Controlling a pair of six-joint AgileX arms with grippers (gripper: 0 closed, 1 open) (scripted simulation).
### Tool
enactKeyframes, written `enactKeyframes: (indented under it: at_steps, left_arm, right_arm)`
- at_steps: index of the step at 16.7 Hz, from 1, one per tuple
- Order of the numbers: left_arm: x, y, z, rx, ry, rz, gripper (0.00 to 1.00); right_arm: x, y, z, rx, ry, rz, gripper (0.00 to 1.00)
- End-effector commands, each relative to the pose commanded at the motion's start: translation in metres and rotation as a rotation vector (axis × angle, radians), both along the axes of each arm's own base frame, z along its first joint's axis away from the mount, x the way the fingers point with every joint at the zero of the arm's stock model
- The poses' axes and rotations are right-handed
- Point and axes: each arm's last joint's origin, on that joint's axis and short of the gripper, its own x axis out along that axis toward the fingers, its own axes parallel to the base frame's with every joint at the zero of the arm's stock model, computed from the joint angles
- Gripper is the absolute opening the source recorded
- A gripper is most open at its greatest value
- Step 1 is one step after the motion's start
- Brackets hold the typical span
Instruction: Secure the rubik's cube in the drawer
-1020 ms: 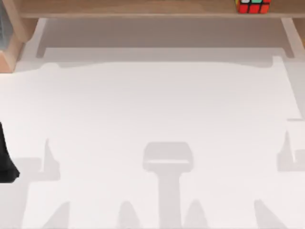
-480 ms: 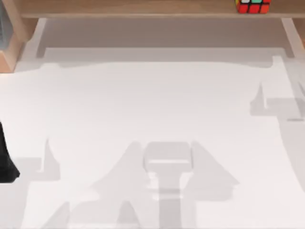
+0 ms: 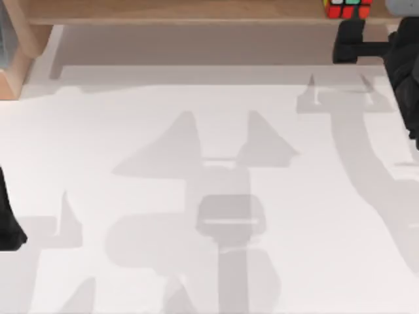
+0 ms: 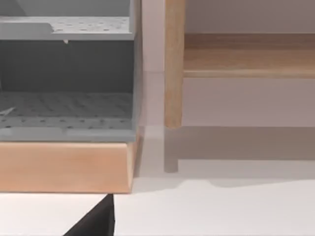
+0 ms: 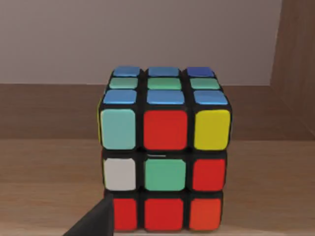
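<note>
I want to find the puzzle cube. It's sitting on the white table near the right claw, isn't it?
Not quite. The puzzle cube is near the right claw, but it sits on the wooden shelf, not on the white table. The right wrist view shows wood under it.

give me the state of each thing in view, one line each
rubik's cube: upright on the wooden shelf at the top view's far right, not gripped
right gripper: just in front of the cube at the shelf's edge, holding nothing
left gripper: parked at the table's left edge
drawer unit: grey perforated compartments open to the front in the left wrist view, nothing inside the part that shows
table: white, crossed by arm shadows
</note>
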Motion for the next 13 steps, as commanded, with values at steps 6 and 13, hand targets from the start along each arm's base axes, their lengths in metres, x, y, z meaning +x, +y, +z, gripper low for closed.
enactKeyframes:
  at_steps: [6,13]
  left_arm:
    - [0.000,0.000,0.000,0.000,0.000,0.000,1.00]
    - [0.000,0.000,0.000,0.000,0.000,0.000,1.00]
  right_arm:
    - [0.031,0.025,-0.035,0.007,-0.018,0.002,1.00]
    - [0.038,0.024,-0.035,0.007,-0.017,0.001,1.00]
